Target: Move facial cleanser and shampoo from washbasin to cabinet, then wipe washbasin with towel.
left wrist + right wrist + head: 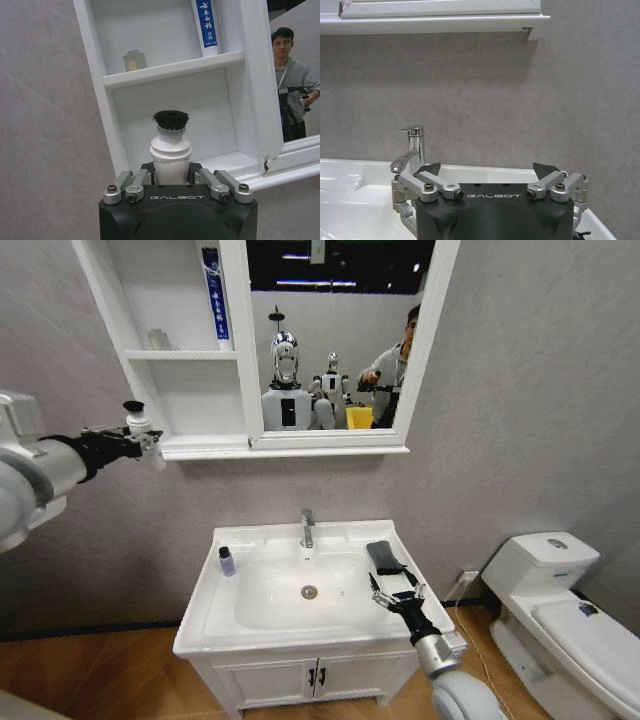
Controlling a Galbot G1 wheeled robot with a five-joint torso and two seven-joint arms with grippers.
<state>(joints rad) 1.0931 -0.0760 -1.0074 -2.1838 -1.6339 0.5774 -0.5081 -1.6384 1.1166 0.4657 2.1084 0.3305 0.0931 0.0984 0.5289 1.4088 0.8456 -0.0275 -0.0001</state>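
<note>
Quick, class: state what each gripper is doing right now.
Left gripper: shut on the white bottle, near the cabinet.
Right gripper: open, short of the towel.

My arms are grey-white shells ending in black wrist sections, and each gripper, left point(172, 186) and right point(490, 175), has a matte black housing lettered GALBOT in white, with silver metal finger links pinned by dark-headed screws.

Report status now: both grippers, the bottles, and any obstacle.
Left gripper shut on white bottle, raised before cabinet lower shelf. Right gripper open short of towel on washbasin. Small dark bottle on basin rim. Shelf clear.
</note>
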